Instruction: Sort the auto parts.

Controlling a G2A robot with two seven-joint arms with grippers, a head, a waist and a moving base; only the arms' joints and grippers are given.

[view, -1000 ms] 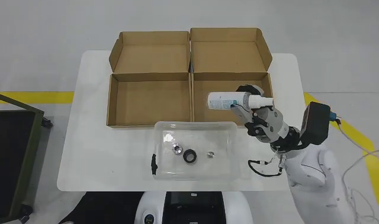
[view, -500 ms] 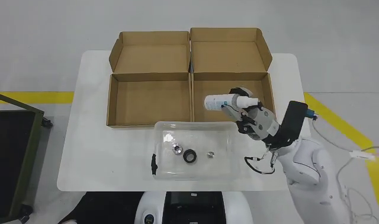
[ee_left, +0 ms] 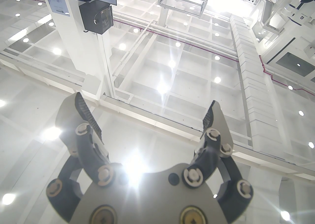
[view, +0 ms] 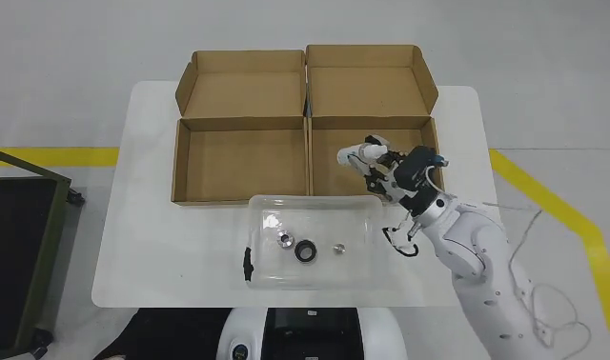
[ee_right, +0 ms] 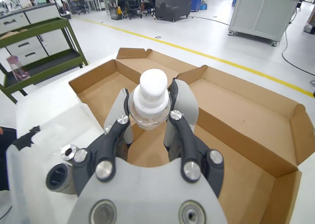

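My right gripper [view: 372, 160] is shut on a white bottle [view: 352, 154] with a white cap, held above the near left part of the right cardboard box [view: 419, 131]. In the right wrist view the bottle [ee_right: 150, 102] sits clamped between both fingers [ee_right: 183, 102], cap end pointing up toward the camera, with the box floor [ee_right: 246, 124] below. The clear tray [view: 257, 204] in front of the boxes holds a silver part [view: 283, 238], a black ring [view: 305, 251] and a small silver piece [view: 338, 249]. My left gripper [ee_left: 147, 111] is open, empty, and points up at the ceiling.
An empty left cardboard box [view: 243, 165] stands beside the right one, both with lids folded back. A black flat part [view: 248, 264] lies at the tray's left front edge. White table surface [view: 152, 227] lies free to the left of the tray.
The right arm has swung in over the table and turned its wrist. The bottle has shifted slightly left over the right box and now is tilted more.
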